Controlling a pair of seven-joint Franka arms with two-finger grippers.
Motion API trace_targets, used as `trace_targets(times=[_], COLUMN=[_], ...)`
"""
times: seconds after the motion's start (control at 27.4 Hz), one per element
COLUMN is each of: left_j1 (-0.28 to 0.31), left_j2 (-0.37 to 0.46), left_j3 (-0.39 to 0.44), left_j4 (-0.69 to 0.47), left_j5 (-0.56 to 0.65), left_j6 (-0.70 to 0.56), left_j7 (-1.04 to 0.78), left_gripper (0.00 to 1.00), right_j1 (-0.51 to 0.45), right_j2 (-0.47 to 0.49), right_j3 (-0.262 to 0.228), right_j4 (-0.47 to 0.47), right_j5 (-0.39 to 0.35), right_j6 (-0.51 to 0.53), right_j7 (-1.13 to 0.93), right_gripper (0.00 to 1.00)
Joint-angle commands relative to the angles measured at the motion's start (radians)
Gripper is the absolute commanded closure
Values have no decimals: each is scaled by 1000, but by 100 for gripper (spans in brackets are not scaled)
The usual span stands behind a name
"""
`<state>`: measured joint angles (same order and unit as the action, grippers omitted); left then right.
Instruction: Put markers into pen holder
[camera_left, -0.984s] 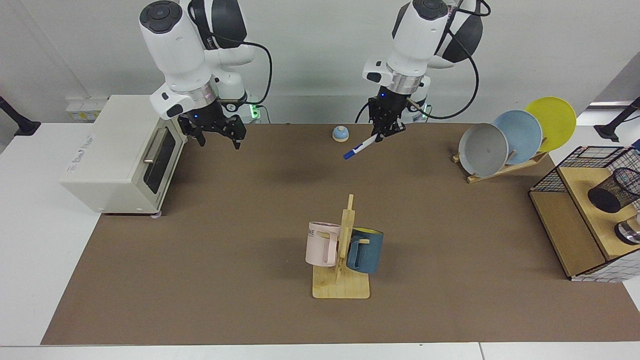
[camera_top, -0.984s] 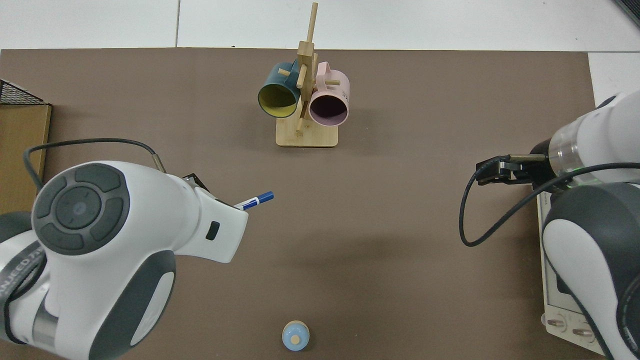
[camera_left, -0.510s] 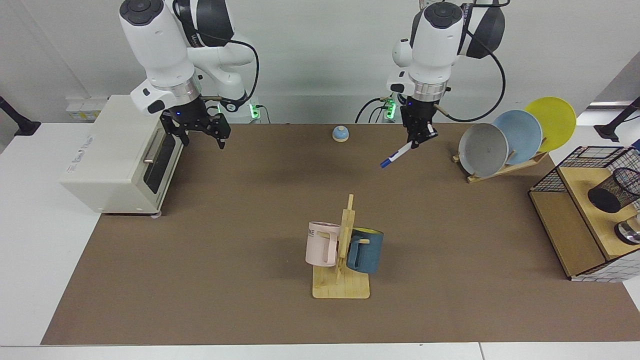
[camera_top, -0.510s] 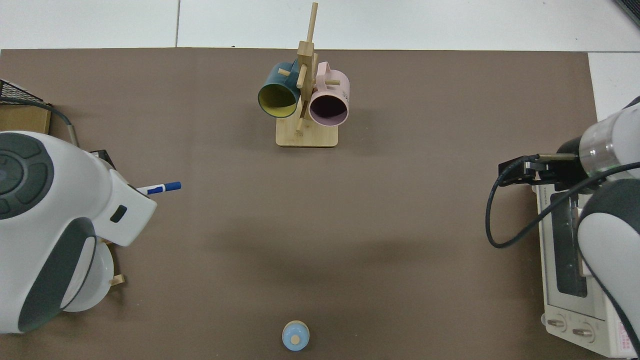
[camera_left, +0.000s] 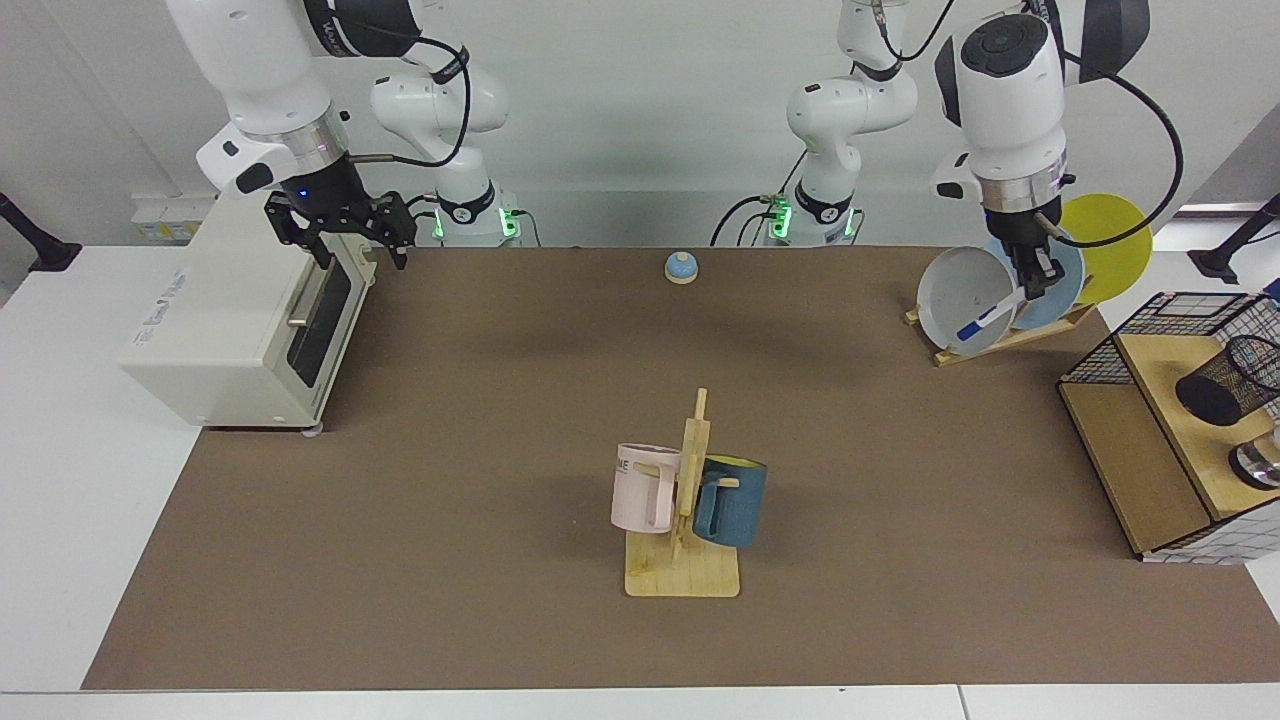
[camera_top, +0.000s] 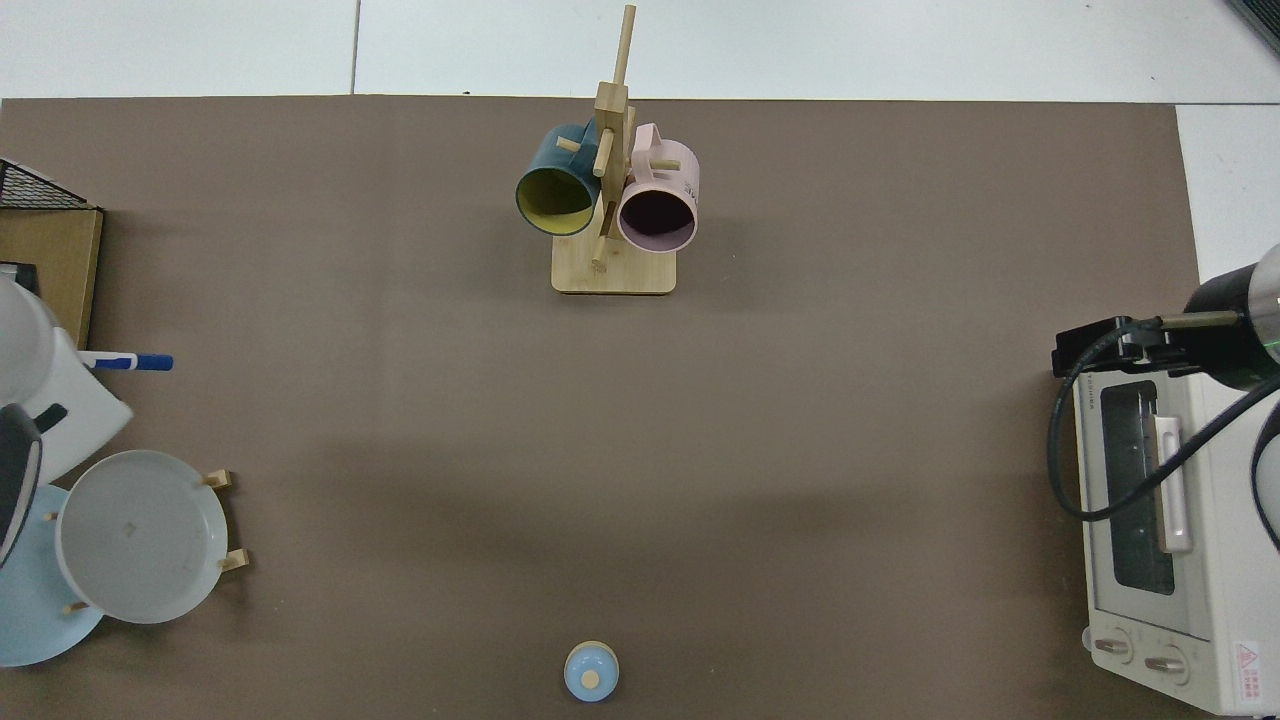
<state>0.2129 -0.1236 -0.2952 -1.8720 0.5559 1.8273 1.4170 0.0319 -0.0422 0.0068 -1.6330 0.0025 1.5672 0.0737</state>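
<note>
Our left gripper has its jaws pinched on the marker, tilted in front of the plates. Our right gripper waits over the toaster oven, jaws wide. The pen holder sits apart, on the shelf at the desk edge.

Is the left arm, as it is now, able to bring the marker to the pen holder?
Probably yes: the left gripper holds the marker in the air, and nothing stands between it and the pen holder.

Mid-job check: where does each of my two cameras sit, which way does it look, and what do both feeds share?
Facing view: across the table, looking at both arms; left gripper holds the marker before the plate rack; right gripper waits above the toaster oven.
Top view: overhead, looking down; arms enter at side edges.
Shared: marker, mug tree.
</note>
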Motion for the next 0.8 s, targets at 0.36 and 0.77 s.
trace_targets(times=[0.36,0.77], left_j1=[206,316], left_j2=[81,150], left_j3=[-10,-10], left_j4=[88,171], left_j5=[148,196], left_j6=[251,418], left_j7=[368,598], left_gripper=[100,100], right_j1=[-13,-13], right_j2=[-19,-19], right_j3=[12,12], right_j4=[-21,-21], right_j5=[-2,-2], right_j6=[-6,-6], right_j7=[-23,-23], right_gripper=[0,0])
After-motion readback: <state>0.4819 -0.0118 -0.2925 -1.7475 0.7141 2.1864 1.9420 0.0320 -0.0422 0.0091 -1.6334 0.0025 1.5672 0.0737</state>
